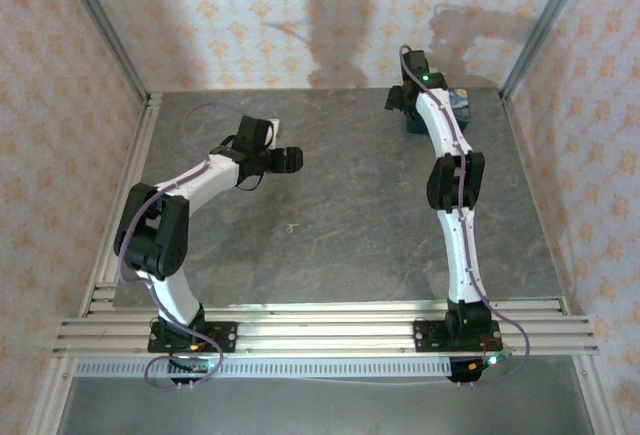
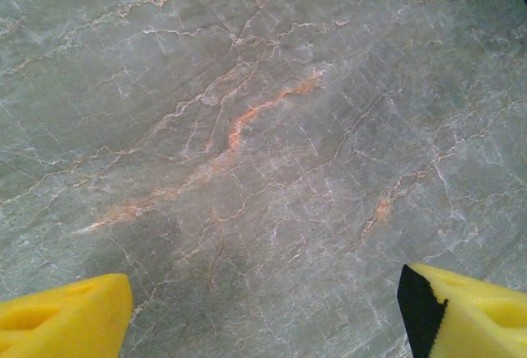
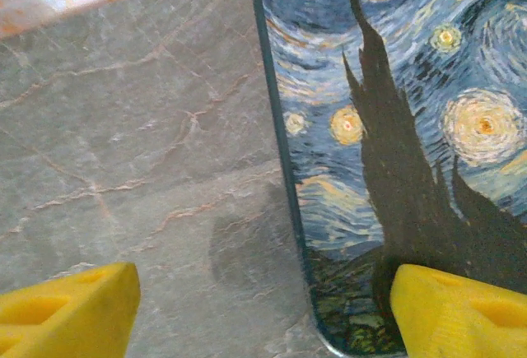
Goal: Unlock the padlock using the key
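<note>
Frankly, the padlock and the key are too small to make out. The one candidate is a small reddish-brown mark (image 1: 292, 226) on the grey veined marble table (image 1: 350, 245). It lies on the base side of the left gripper's jaws, apart from them, and whether it is an object or a vein in the stone cannot be told.

The left gripper (image 1: 288, 159) sits at the end of a folded arm. The elbow juts toward the table's left rail and the forearm reaches right across the near-left part of the table. From its wrist camera, the left gripper (image 2: 263, 296) has its yellow fingertips (image 2: 70, 317) spread wide, with only bare stone between and beyond them.

The right arm stretches far forward along the right side, its wrist bent down at the far edge. The right gripper (image 3: 263, 292) is also spread wide and holds nothing. One yellow fingertip (image 3: 70, 309) is over the table and the other is over the blue swirl-painted rectangular box (image 3: 395, 127), so the box's short edge runs between the jaws. The box (image 1: 460, 103) shows its painted face; what is inside it is hidden.
</note>
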Robot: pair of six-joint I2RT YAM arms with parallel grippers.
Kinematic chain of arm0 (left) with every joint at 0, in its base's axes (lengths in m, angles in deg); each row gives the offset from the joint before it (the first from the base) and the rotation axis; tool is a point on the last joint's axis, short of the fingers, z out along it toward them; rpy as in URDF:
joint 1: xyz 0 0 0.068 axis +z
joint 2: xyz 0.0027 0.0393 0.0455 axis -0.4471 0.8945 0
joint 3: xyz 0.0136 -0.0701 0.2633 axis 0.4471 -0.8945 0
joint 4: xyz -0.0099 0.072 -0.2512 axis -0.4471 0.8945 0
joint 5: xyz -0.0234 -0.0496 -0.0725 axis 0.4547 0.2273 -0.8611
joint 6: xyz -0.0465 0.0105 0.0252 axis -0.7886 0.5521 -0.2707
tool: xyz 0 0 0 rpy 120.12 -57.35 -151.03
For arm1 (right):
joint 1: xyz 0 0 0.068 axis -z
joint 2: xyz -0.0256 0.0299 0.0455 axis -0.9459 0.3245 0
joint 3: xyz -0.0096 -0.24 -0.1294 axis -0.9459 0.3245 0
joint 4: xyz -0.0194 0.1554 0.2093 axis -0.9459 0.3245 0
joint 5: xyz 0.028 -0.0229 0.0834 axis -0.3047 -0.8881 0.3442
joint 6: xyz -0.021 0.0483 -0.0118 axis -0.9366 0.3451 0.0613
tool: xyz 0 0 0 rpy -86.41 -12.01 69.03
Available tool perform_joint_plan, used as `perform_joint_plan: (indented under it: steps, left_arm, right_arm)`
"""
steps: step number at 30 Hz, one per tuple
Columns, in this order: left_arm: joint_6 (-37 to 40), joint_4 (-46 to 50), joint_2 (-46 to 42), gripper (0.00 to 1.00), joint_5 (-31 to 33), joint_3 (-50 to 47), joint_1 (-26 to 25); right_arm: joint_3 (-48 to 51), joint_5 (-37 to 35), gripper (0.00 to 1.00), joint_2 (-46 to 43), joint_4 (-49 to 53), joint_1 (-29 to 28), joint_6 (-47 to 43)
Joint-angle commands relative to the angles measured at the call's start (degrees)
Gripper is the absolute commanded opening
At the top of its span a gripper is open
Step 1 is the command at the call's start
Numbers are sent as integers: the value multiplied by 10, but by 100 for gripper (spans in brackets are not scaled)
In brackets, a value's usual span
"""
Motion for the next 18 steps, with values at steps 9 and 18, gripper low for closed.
perform_joint_plan:
  steps: [9,18]
  left_arm:
    - [-2,19,10,84,-17,14,-10]
    - [8,31,-49,84,-6,-29,-10]
  right_arm:
    - [15,128,71,36,82,-28,-39]
    - [91,156,68,-8,73,-87,-31]
